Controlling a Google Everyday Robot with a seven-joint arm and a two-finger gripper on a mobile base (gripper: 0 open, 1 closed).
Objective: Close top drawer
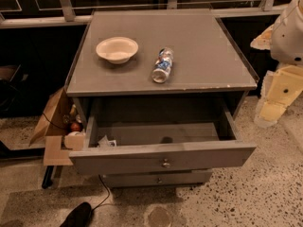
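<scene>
The top drawer [163, 156] of the grey cabinet [165, 41] stands pulled far out toward me. Its wide front carries a small round metal knob [165, 163]. Inside lies a small white crumpled packet [106, 142] at the front left; the rest of the drawer floor is bare. My arm, white and cream, stands at the right edge of the view. Its gripper [268, 113] hangs beside the cabinet's right side, higher than the cabinet top and apart from the open drawer, right of the top's right edge.
A white bowl [117, 49] and a metal drink can on its side rest on the cabinet top. A narrower drawer front [158, 178] sits shut below. A cardboard box [59, 126] with small items stands at the left. A black cable and a dark object [78, 214] lie on the floor.
</scene>
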